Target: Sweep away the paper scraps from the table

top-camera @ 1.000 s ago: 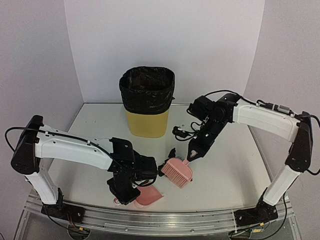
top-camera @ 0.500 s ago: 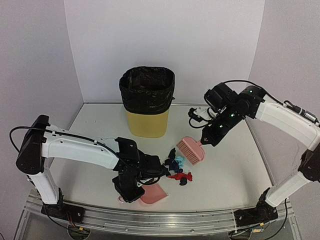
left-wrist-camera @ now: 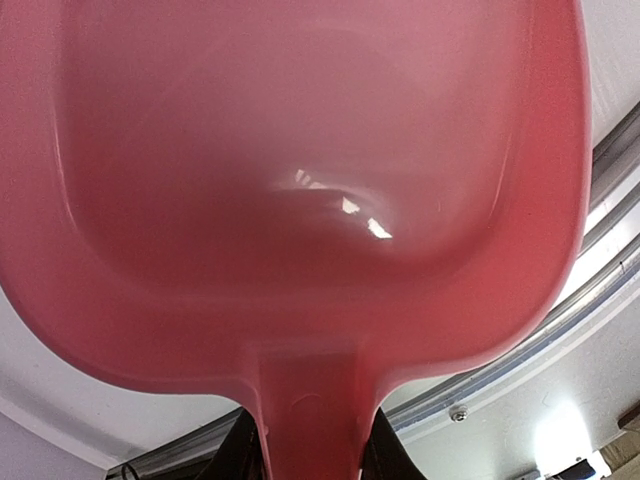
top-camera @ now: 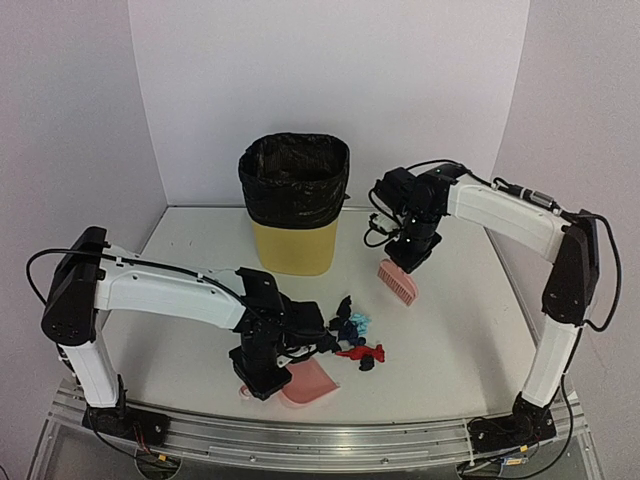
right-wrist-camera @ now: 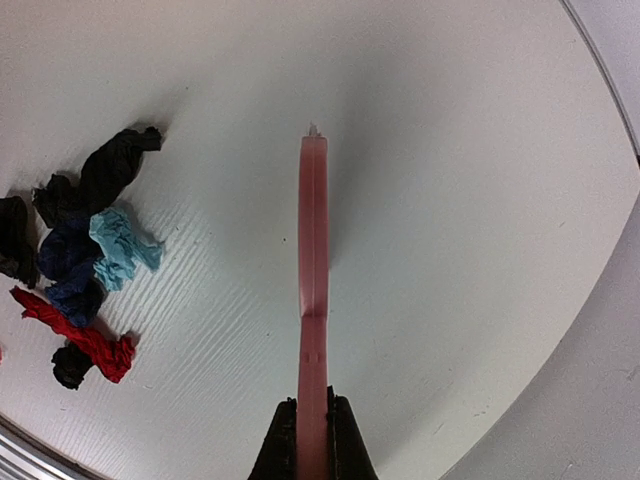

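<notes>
The paper scraps (top-camera: 355,336), red, navy, black and teal wads, lie bunched on the white table (top-camera: 450,340) at front centre. My left gripper (top-camera: 262,375) is shut on the handle of the pink dustpan (top-camera: 306,385), which sits just left of and in front of the scraps. In the left wrist view the dustpan (left-wrist-camera: 320,180) fills the frame and looks empty, its handle between my left gripper (left-wrist-camera: 312,455). My right gripper (top-camera: 408,252) is shut on the pink brush (top-camera: 398,282), held behind and to the right of the scraps. The right wrist view shows the brush (right-wrist-camera: 313,250) edge-on in that gripper (right-wrist-camera: 312,435), with the scraps (right-wrist-camera: 80,270) to its left.
A yellow bin with a black liner (top-camera: 293,205) stands at the back centre, behind the scraps. The metal rail (top-camera: 330,440) runs along the table's front edge. White walls close in the back and both sides.
My right gripper has carried the brush off the scraps, back and to the right. The scraps now lie uncovered in a bunch. My left gripper and dustpan have shifted slightly right.
</notes>
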`<state>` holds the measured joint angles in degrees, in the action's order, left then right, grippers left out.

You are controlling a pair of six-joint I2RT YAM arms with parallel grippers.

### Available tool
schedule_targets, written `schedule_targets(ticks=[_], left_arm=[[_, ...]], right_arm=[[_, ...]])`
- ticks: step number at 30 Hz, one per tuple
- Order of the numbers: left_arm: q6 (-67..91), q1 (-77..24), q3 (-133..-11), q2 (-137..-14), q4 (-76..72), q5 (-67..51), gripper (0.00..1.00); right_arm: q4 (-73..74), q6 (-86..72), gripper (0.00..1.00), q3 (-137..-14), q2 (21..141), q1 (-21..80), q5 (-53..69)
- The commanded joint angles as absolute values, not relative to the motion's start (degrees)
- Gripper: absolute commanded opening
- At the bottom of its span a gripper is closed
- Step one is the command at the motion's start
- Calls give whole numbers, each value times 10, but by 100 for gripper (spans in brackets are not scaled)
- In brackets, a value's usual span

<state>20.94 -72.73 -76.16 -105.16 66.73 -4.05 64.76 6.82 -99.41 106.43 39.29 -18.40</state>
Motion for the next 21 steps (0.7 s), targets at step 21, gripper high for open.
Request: schedule_targets(ticks=[21], left_arm=[[147, -675, -774, -1064, 626, -84, 0]], right_arm=[[711, -67, 0, -1092, 1165, 502, 41]])
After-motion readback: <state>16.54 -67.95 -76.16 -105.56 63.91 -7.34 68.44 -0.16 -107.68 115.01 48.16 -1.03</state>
